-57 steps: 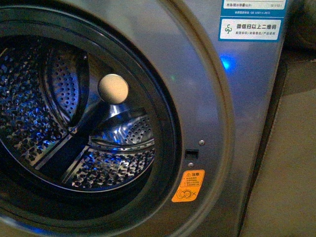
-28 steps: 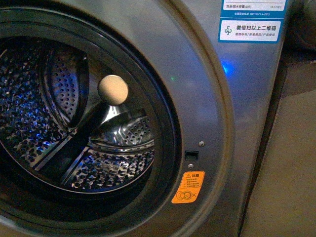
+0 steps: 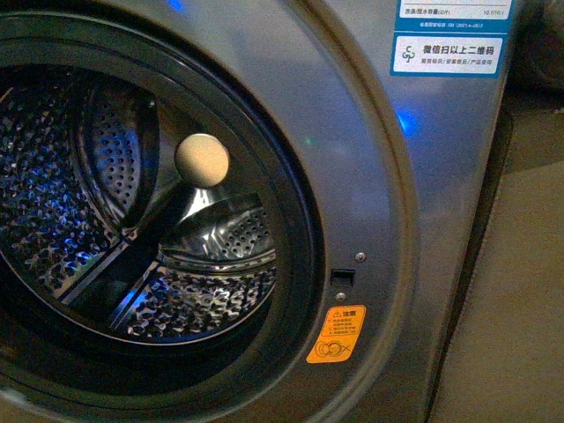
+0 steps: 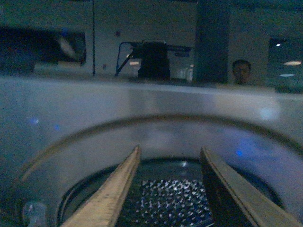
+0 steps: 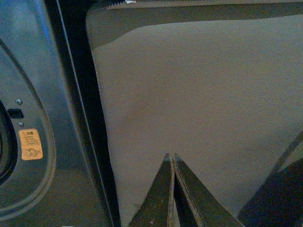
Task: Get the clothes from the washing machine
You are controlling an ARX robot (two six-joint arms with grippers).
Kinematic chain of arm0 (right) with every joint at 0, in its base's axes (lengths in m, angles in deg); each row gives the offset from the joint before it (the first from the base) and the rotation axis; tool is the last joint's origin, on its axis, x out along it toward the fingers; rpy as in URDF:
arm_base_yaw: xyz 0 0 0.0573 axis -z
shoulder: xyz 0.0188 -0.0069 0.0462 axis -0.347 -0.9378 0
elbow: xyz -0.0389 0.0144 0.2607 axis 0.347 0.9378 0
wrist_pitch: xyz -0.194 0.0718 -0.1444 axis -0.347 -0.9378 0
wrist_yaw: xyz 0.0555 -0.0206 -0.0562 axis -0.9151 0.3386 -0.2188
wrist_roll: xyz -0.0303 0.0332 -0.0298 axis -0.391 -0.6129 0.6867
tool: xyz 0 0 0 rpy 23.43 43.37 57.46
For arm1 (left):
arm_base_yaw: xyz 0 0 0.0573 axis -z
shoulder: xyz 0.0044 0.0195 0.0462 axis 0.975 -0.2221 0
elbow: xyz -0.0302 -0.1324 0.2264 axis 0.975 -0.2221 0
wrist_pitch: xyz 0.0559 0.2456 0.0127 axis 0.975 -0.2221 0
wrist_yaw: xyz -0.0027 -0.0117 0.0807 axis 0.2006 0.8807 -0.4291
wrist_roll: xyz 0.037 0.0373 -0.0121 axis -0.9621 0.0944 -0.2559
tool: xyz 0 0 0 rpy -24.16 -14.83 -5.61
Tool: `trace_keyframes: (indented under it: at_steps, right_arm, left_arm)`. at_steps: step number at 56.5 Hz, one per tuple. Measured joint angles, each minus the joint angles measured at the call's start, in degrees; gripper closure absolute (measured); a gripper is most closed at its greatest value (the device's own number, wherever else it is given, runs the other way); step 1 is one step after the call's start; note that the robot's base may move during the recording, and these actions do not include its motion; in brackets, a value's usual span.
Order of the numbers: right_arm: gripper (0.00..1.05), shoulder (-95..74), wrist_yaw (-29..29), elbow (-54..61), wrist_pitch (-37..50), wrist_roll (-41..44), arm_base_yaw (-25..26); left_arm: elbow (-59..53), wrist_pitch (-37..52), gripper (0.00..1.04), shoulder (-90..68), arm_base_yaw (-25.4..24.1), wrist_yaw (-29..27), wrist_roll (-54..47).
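Observation:
The grey metallic washing machine [image 3: 370, 176] fills the front view, its round opening showing the perforated steel drum [image 3: 53, 203]. No clothes show in the drum or in any view. An orange warning sticker [image 3: 336, 333] and a blue-white label [image 3: 447, 53] sit on its front. My left gripper [image 4: 170, 153] is open and empty, its fingers pointing at the drum opening [image 4: 170, 203] from in front of the machine. My right gripper [image 5: 170, 157] is shut and empty, over the beige floor [image 5: 203, 94] beside the machine's front panel [image 5: 28, 71], where the orange sticker [image 5: 31, 144] shows.
A pale round disc [image 3: 202, 159] sits on the drum's back wall. Blue light spots glow on the machine's front [image 3: 405, 122]. A dark object [image 5: 279, 198] stands on the floor near my right gripper. A room reflects in the machine's top [image 4: 151, 56].
The front view has shifted very slightly. The blue glints in the drum and on the panel have changed. Nothing else has moved.

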Motion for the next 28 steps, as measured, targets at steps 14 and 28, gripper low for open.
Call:
trace_keyframes:
  at_steps: [14, 28]
  right_arm:
    - [1.02, 0.00, 0.02, 0.00, 0.00, 0.00, 0.00]
    - [1.02, 0.00, 0.02, 0.00, 0.00, 0.00, 0.00]
  left_arm:
    - [-18.01, 6.84, 1.02, 7.08, -3.69, 4.52, -0.70]
    - [-29.38, 11.23, 1.01, 14.38, -8.13, 9.92, -0.72]
